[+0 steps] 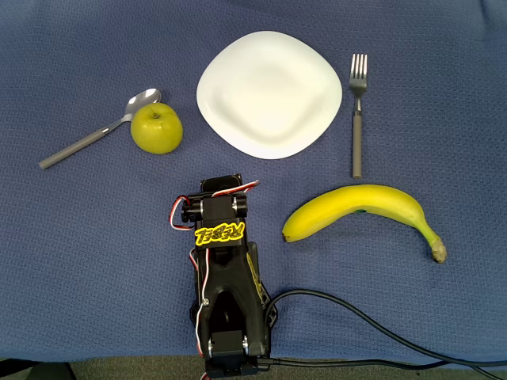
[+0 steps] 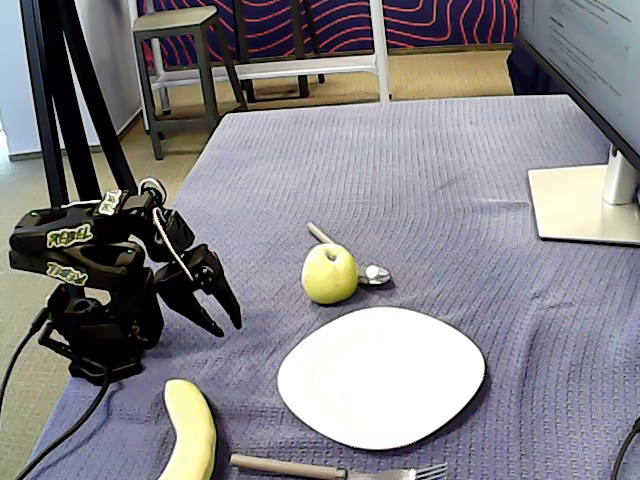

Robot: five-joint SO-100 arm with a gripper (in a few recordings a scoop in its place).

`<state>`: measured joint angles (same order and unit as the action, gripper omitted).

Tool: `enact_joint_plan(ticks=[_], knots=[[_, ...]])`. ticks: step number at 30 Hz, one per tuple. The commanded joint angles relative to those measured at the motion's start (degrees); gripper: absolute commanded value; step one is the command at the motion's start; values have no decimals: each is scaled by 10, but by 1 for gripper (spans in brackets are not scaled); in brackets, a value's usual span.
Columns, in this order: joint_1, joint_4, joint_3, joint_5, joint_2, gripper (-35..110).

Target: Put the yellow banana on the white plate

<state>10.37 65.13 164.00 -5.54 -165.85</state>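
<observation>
The yellow banana [image 1: 356,207] lies on the blue cloth right of my arm, its stem tip pointing right; in the fixed view one end of the banana [image 2: 190,435] shows at the bottom edge. Beyond it sits the white plate [image 1: 269,93], bare, also seen in the fixed view [image 2: 380,375]. My gripper [image 1: 222,184] is held out ahead of the arm's base, pointing toward the plate and well left of the banana. In the fixed view the gripper [image 2: 228,326] hangs tilted down above the cloth, its fingers close together with nothing between them.
A yellow-green apple [image 1: 156,128] rests against a spoon [image 1: 87,141] left of the plate. A fork [image 1: 357,127] lies between the plate and the banana's far side. A monitor stand [image 2: 585,205] stands at the table's far right. A black cable [image 1: 356,317] runs along the near edge.
</observation>
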Motion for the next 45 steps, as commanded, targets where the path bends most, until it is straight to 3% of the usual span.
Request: enact_joint_plan(ticks=[1,25,38,45], knots=[[1,-31,-76,-1,62,4],[-18,-34,-84,-22,57,0],[-30,-25,-214,-114,176,1],[-55,-7,-306,-214,281,5]])
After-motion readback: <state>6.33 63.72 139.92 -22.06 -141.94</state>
